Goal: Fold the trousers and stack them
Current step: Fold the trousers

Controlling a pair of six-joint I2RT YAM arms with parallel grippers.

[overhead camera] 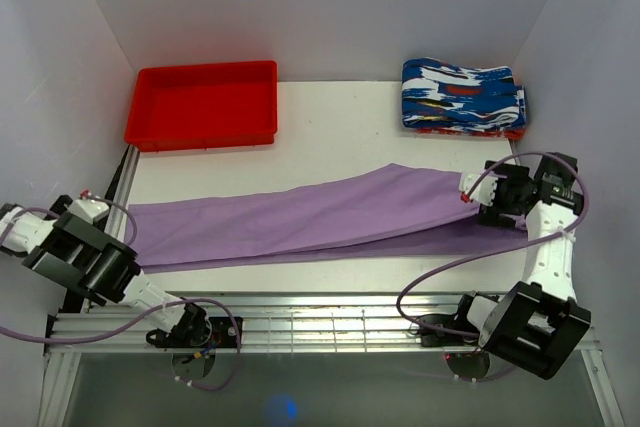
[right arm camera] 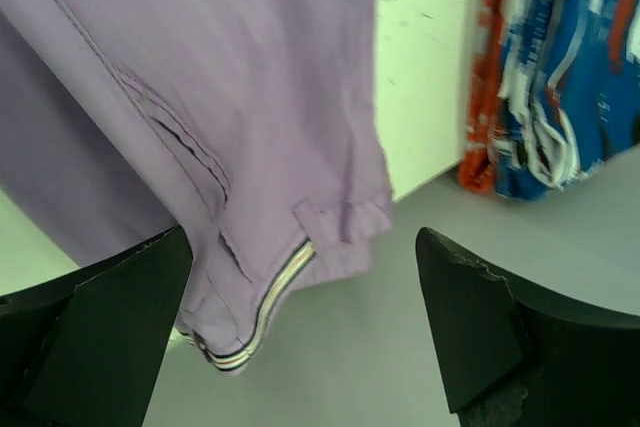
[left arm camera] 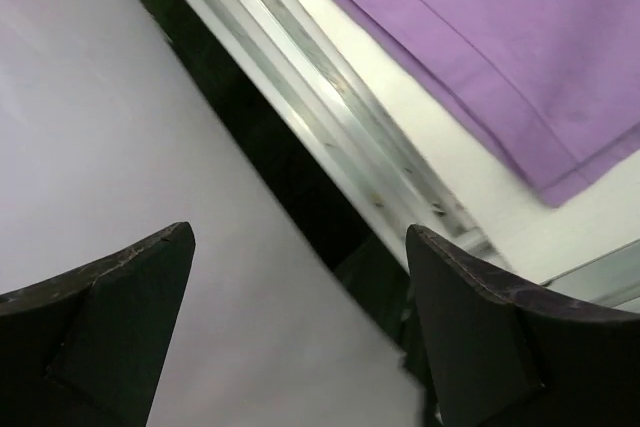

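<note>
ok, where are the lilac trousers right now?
Top view: the lilac trousers lie stretched across the table's near half, waistband end on the right at the open right gripper, nearest the patterned folded garments; the cuffs reach the left edge.

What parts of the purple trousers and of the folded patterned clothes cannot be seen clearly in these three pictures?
- Top view: the right arm covers the waist end of the trousers.
- Left wrist view: only one hem corner shows; the picture's edges cut off the rest.
- Right wrist view: the right edge cuts off the patterned garments, so they cannot be counted.
</note>
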